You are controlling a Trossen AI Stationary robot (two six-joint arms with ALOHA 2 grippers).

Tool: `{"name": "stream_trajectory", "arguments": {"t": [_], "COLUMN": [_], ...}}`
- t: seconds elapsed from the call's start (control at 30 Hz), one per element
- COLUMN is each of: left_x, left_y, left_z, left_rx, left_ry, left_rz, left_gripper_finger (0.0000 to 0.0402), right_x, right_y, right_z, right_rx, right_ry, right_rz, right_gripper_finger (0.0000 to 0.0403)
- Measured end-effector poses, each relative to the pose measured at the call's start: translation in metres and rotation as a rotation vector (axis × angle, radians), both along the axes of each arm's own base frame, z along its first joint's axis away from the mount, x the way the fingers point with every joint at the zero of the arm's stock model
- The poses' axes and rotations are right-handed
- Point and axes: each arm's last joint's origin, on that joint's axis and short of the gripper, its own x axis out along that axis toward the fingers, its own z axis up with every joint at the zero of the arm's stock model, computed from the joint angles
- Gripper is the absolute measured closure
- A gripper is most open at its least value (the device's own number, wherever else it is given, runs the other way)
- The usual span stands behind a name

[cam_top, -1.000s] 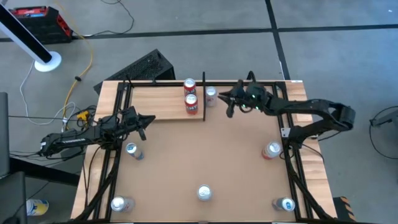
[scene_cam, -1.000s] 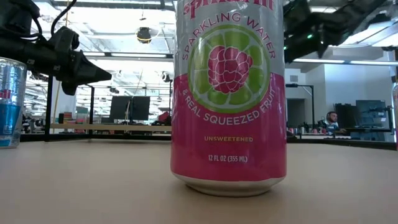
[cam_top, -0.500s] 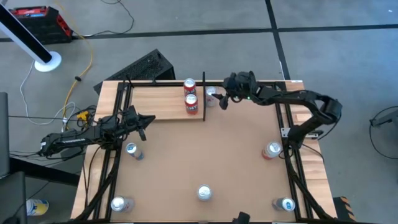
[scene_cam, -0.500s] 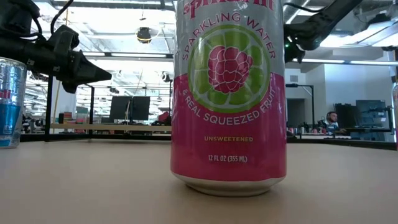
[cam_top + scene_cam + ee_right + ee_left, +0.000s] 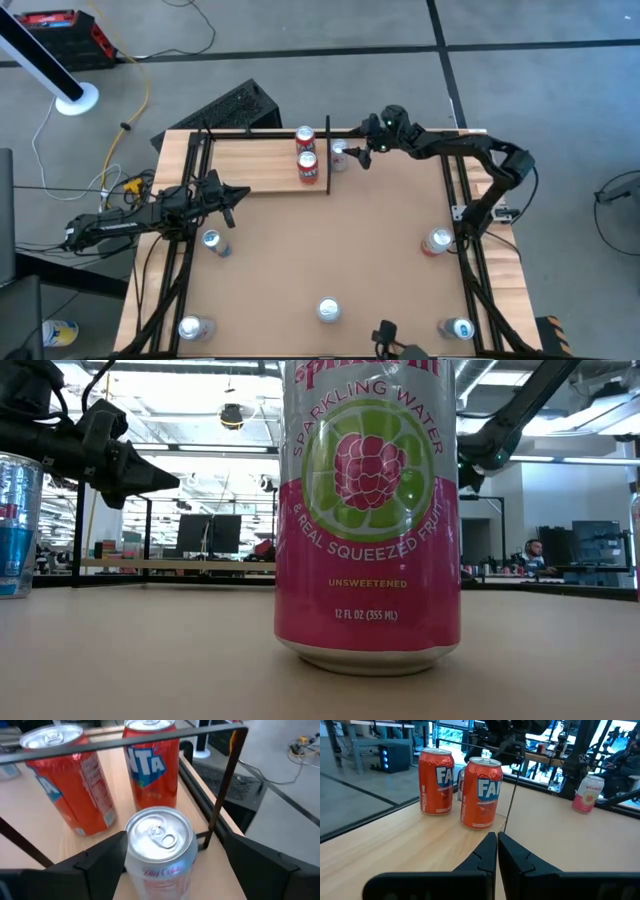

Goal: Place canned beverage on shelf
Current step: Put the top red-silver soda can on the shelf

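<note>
Now the left hand rests shut over the shelf's near edge. Two red cans stand on it. Farther right, the right hand has advanced and spread around the silver can just beside the shelf; grasp pending.

Red toolbox, white stand

Pale wood shelf carrying two red cans; brown tabletop bearing scattered upright cans.
</note>
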Motion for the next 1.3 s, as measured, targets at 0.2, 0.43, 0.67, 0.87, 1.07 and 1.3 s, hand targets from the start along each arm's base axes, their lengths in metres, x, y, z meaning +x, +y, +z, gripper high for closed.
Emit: {"name": "stream_trajectory", "arguments": {"t": [0.2, 0.43, 0.67, 0.87, 1.07, 1.3], "left_x": [0.000, 0.000, 0.000, 0.000, 0.000, 0.000], "left_y": [0.000, 0.000, 0.000, 0.000, -0.001, -0.001], "left_z": [0.000, 0.000, 0.000, 0.000, 0.000, 0.000], "left_rx": [0.001, -0.088, -0.088, -0.047, -0.036, -0.018], "left_ry": [0.000, -0.044, -0.044, -0.024, -0.017, -0.006], "left_rz": [0.005, 0.003, 0.000, 0.000, -0.023, -0.029], "left_gripper_finger": [0.0402, 0.0402, 0.0402, 0.0402, 0.0402, 0.0400], "right_x": [0.003, 0.003, 0.004, 0.010, 0.007, 0.004], "right_y": [-0.005, -0.003, 0.008, 0.015, 0.013, 0.009], "right_z": [-0.009, 0.003, 0.012, 0.012, 0.010, 0.008], "right_rx": [-0.009, -0.107, -0.103, -0.107, -0.094, -0.096], "right_ry": [-0.014, -0.038, -0.033, -0.031, -0.003, 0.006], "right_rz": [0.028, 0.045, 0.065, 0.086, 0.069, 0.045], "right_gripper_finger": [0.0049, 0.0050, 0.0050, 0.0050, 0.0050, 0.0050]}}
